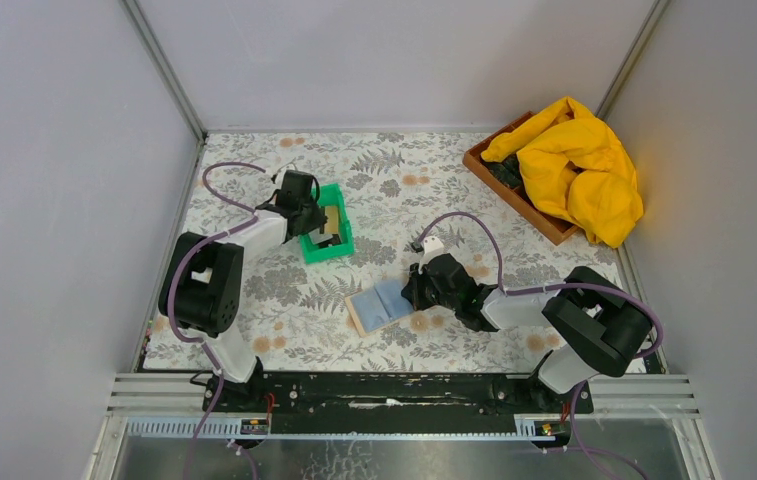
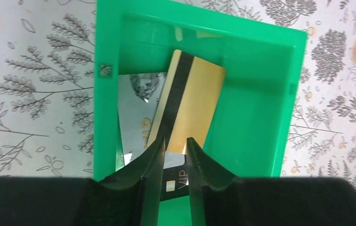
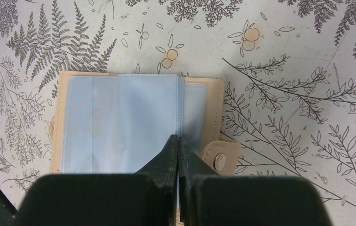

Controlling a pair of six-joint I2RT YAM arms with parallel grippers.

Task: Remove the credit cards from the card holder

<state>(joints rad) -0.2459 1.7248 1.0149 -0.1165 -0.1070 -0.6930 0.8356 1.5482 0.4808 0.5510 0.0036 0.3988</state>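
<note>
The left gripper [image 2: 175, 140] hangs over the green bin [image 2: 260, 108] near the left edge of the desk [image 1: 394, 170], its fingers a narrow gap apart. Three credit cards [image 2: 194, 94] lie overlapped inside the bin (gold with a black stripe uppermost, silver beside it, black showing through the finger gap). The card holder [image 3: 77, 117] lies open toward the middle of the near edge, well apart from the bin, and the right gripper [image 3: 178, 140] has its fingers together, clamped on the edge of one blue-grey sleeve.
</note>
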